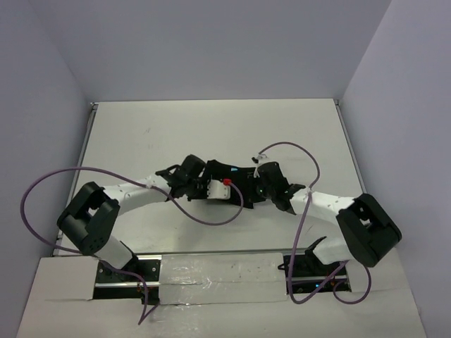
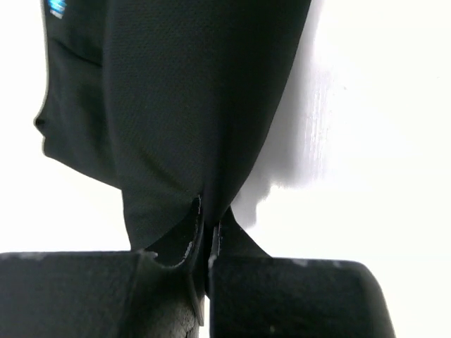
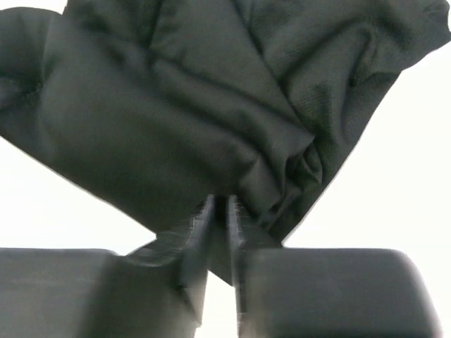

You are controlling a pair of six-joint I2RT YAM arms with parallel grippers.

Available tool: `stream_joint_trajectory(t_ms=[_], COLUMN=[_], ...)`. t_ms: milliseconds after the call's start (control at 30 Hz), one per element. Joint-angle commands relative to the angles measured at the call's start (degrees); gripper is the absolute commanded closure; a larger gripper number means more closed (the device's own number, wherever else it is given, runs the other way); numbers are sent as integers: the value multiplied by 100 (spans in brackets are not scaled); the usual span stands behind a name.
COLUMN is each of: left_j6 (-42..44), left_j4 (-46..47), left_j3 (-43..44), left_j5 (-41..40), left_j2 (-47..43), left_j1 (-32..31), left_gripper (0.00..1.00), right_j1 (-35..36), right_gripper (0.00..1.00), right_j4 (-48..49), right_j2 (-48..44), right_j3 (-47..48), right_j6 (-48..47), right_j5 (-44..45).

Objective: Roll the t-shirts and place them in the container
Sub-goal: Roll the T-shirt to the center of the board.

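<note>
The black t-shirt (image 1: 236,172) is a small bunched bundle in the middle of the table, between both arms. My left gripper (image 1: 215,179) is shut on a hanging fold of it. In the left wrist view the fabric (image 2: 183,105) runs down into the closed jaws of the left gripper (image 2: 208,227), and the light blue neck label (image 2: 55,8) shows at the top left. My right gripper (image 1: 252,183) is slightly open on the other side. In the right wrist view crumpled fabric (image 3: 211,105) is between the fingers of the right gripper (image 3: 227,213).
The white table (image 1: 211,130) is walled by grey panels at the back and sides. Purple cables (image 1: 211,218) loop off both arms over the near part of the table. A metal rail (image 1: 218,271) runs along the near edge by the arm bases.
</note>
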Motion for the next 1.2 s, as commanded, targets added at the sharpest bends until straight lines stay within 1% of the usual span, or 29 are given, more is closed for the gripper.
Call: stream_joint_trajectory(t_ms=[0,33,67,133,167,200,233,267,300,367,400,433,500,600,633,667,733,767,833,867,933,967,1100,1167], left_j6=[-113,36,142,546,634,774,802,819,889,898,933,925,916,864,837,802,688,618,381,206,169,134,-15,-50], left_j4=[-1838,-2503,-2814,-3368,-3806,-3967,-4134,-4197,-4258,-4346,-4460,-4504,-4514,-4417,-4400,-4373,-4268,-4198,-3970,-3873,-3793,-3767,-3635,-3591], left_j3=[944,1103,1348,1612,1701,1754,1824,1842,1869,1939,1957,2009,2010,1983,1966,1966,1913,1887,1782,1738,1659,1649,1632,1614], left_j5=[1308,1711,1906,2345,2461,2566,2724,2804,2874,3076,3129,3191,3244,3235,3235,3235,3227,3218,3113,3086,3042,3025,3016,3025], left_j2=[30,48,83,136,154,171,180,171,163,171,189,224,233,215,215,215,215,215,180,163,154,154,154,136], left_j1=[370,406,441,538,547,582,599,608,643,670,696,714,723,731,731,731,731,740,749,766,784,784,828,872], left_gripper=[100,100,100,100,100,100,100,100,100,100,100,100,100,100,100,100,100,100,100,100,100,100,100,100], right_j1=[-27,-27,-36,-35,-36,-1,26,61,87,263,281,316,412,588,702,1007,1299,1518,1721,1931,2222,2319,2618,2671], right_gripper=[68,62,54,48,46,41,40,40,40,40,40,40,39,39,39,39,39,39,38,38,37,38,38,38], right_j4=[-536,-599,-651,-661,-582,-373,-336,-353,-562,-896,-1255,-1424,-1653,-1951,-2014,-2058,-1884,-1569,-1207,-927,-811,-767,-591,-643], right_j2=[-717,-1146,-1385,-1842,-2279,-2475,-2764,-2872,-2960,-3127,-3171,-3215,-3242,-3015,-2952,-2908,-2916,-2969,-3144,-3154,-3023,-2935,-2636,-2696], right_j3=[160,151,134,38,-102,-164,-200,-174,-122,19,46,63,64,221,265,327,196,100,-102,-269,-262,-244,-165,-200], right_j6=[-662,-769,-883,-1164,-1304,-1689,-1893,-2077,-2653,-3333,-4041,-4431,-5020,-5295,-5305,-5305,-5051,-4728,-4401,-4156,-4031,-3926,-3495,-2997], right_j5=[-226,-234,-278,-436,-846,-1146,-1566,-1718,-1790,-1817,-2078,-2289,-2510,-2599,-2468,-2380,-2196,-2142,-1958,-1740,-1466,-1282,-1035,-598])
